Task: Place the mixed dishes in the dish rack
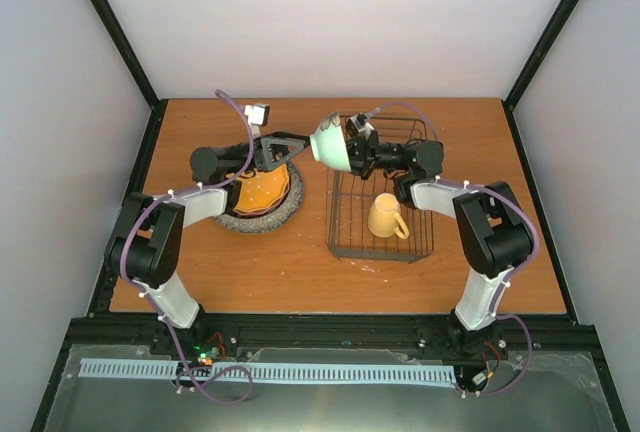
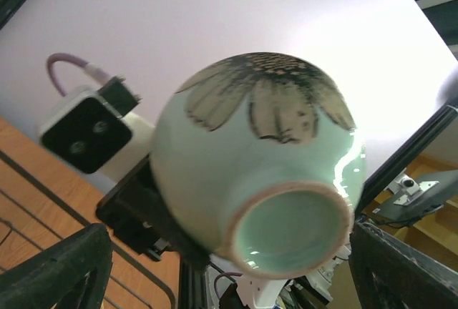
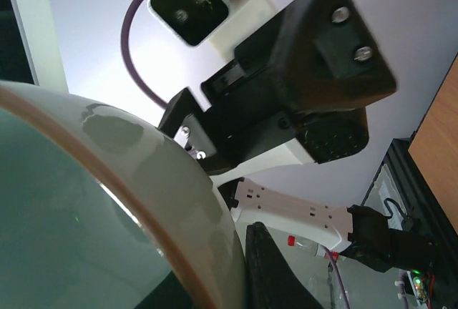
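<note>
**Bowl to rack**
Right gripper (image 1: 355,142) is pinching the rim of the pale green glazed ceramic bowl (image 1: 328,145), which is tilted in the air at the far-left corner of the black wire dish rack (image 1: 345,242). Left gripper (image 1: 298,147) is gaping, clear of the bowl. Best move: lower slowly, missing the 1 yellow mug (image 1: 387,217).

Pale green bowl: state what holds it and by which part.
Right gripper holds the pale green bowl by its rim; left gripper stands open, not gripping.

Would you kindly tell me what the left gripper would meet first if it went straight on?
Most likely the pale green bowl, whose foot sits dead ahead of the left gripper; depth is unclear.
</note>
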### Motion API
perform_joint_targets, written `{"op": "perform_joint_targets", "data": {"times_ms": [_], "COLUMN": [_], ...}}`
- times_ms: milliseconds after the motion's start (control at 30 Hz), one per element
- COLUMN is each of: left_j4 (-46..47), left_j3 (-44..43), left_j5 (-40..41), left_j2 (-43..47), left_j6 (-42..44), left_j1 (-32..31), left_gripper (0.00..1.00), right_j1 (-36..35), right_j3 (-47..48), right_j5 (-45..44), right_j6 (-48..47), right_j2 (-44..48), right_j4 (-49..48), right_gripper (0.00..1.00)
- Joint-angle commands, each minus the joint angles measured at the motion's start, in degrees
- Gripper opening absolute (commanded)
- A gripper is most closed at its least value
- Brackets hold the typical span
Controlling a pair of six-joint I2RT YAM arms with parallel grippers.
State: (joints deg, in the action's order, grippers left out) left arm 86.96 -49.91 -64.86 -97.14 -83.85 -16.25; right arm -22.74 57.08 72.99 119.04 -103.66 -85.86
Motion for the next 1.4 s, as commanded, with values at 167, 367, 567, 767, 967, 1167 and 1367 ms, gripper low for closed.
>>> {"op": "perform_joint_targets", "data": {"times_ms": [167,367,567,767,967,1167,1367], "left_j4": [17.3,10.4,8.0,-0.8,-5.5,-9.5,-12.3], "left_j3": [-2.1,-0.5,-1.1,-1.0,-2.9,-2.7,-4.0], "left_j5": [2.9,2.7,2.2,2.4,2.4,2.7,2.0], "left_j2": [2.0,5.0,6.1,7.2,6.5,7.7,8.2], "left_j6": [-2.5,3.7,5.1,11.7,15.9,18.5,20.9], "left_j1": [-1.5,-3.1,-4.7,-7.2,-10.2,-10.4,-10.5], "left_gripper": [0.90,0.93,0.87,0.77,0.70,0.17,0.01], "right_j1": [-1.4,-2.0,-2.0,-2.5,-3.1,-3.1,-3.1], "right_j3": [2.4,3.5,3.8,5.3,4.6,3.5,3.0], "right_j5": [-3.0,-3.3,-4.0,-4.0,-3.7,-3.4,-3.2], "right_j6": [2.6,2.1,1.3,1.1,0.8,0.0,-0.1], "right_j2": [-1.3,-2.4,-3.5,-3.5,-3.5,-3.2,-3.3], "right_j4": [-10.2,-9.8,-9.7,-8.8,-9.0,-8.5,-8.8], "right_gripper": [0.03,0.03,0.03,0.03,0.03,0.03,0.03]}}
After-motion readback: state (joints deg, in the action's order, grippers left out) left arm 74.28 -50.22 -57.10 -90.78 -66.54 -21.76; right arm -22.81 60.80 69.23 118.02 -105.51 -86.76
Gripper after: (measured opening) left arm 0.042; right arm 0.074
